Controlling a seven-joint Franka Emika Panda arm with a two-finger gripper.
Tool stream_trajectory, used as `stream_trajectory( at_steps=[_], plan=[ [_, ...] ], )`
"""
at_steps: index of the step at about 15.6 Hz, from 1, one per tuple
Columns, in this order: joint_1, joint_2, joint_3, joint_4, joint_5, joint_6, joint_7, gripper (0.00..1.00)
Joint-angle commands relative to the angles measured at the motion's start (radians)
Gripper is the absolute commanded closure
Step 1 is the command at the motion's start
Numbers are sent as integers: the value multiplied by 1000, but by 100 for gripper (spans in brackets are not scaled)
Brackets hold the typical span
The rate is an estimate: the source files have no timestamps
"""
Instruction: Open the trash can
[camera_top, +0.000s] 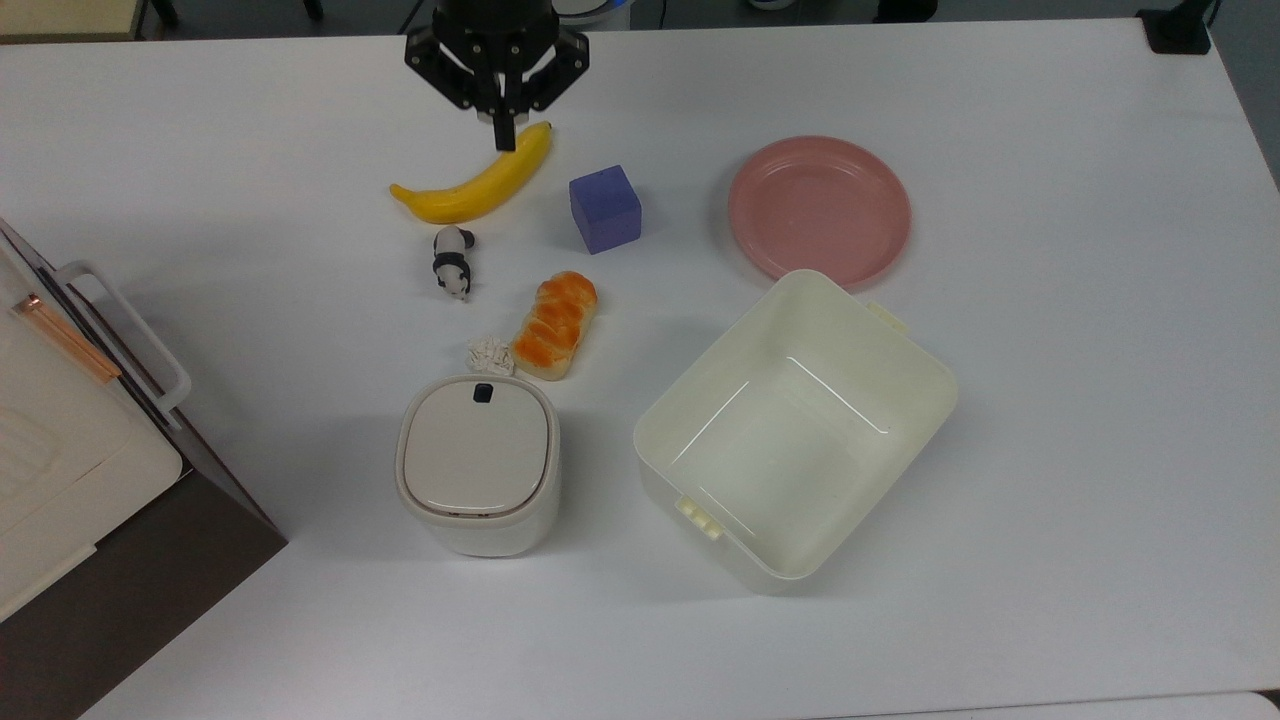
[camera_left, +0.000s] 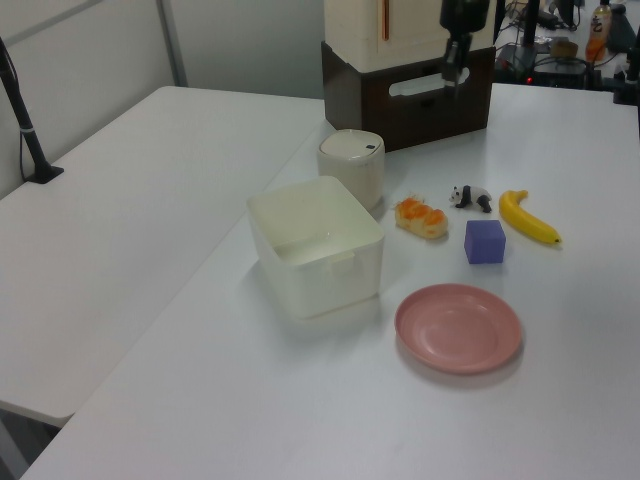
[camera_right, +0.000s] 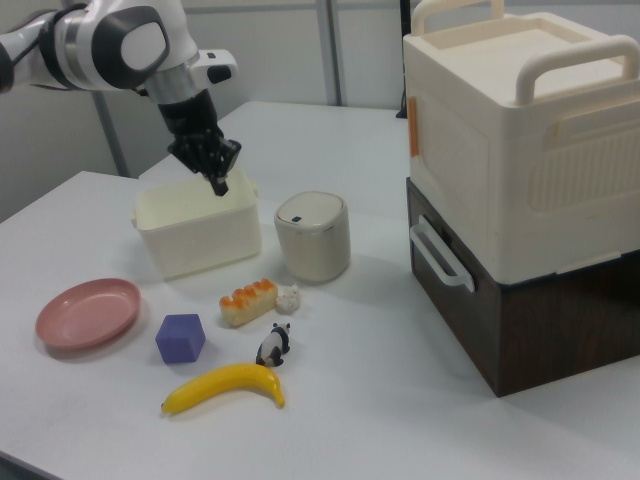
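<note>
The trash can (camera_top: 478, 462) is a small off-white bin with a flat lid, shut, and a small dark button (camera_top: 483, 393) at the lid's far edge. It stands left of the cream tub in the top view. The left view shows the trash can (camera_left: 352, 165) in front of the brown cabinet, and in the right view the trash can (camera_right: 313, 235) is near the middle. My gripper (camera_top: 505, 138) is shut with nothing in it and hangs in the air over the banana's upper tip, far from the bin. The gripper (camera_right: 218, 184) points downward in the right view.
Between gripper and bin lie a banana (camera_top: 478, 182), a toy panda (camera_top: 453, 261), a bread roll (camera_top: 556, 325) and a small white lump (camera_top: 490, 353). A purple cube (camera_top: 605, 208), a pink plate (camera_top: 820, 208) and a lidless cream tub (camera_top: 800, 430) sit to the top view's right. A cabinet (camera_top: 120, 540) stands at the top view's left.
</note>
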Motion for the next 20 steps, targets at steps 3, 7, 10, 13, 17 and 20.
stream_trajectory(
  at_steps=[3, 7, 10, 13, 17, 20],
  plan=[
    [4, 61, -2, -6, 2, 252, -20, 100],
    [4, 143, -2, -6, 2, 403, -18, 100],
    [5, 209, -2, -5, -3, 507, -12, 100],
    [5, 282, -2, 49, 0, 573, -11, 100],
    [1, 351, -4, 95, -9, 576, -11, 100],
    [1, 377, -4, 96, -9, 618, -11, 100]
  ],
)
